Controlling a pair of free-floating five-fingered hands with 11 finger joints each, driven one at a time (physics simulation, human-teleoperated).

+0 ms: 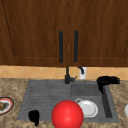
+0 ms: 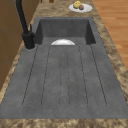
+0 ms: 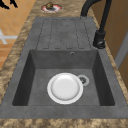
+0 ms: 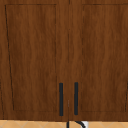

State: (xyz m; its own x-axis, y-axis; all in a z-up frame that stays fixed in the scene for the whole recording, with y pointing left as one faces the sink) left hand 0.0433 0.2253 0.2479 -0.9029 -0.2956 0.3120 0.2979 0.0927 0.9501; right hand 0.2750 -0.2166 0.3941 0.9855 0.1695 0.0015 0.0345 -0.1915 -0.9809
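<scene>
Right hand (image 1: 108,80) seemingly above basin's (image 1: 105,113) corner.

I am working in a home kitchen. At centre frame, a dark grey sink (image 1: 110,105) with a ribbed draining board (image 2: 65,80) is set into a speckled stone counter (image 1: 12,87). A black tap (image 1: 67,76) rises at its rear edge. Wooden wall cabinet doors (image 4: 32,57) with black bar handles (image 4: 61,99) fill the upper frame. A white plate (image 3: 65,88) lies in the basin, and a plate of food (image 3: 51,7) stands on the counter.
</scene>
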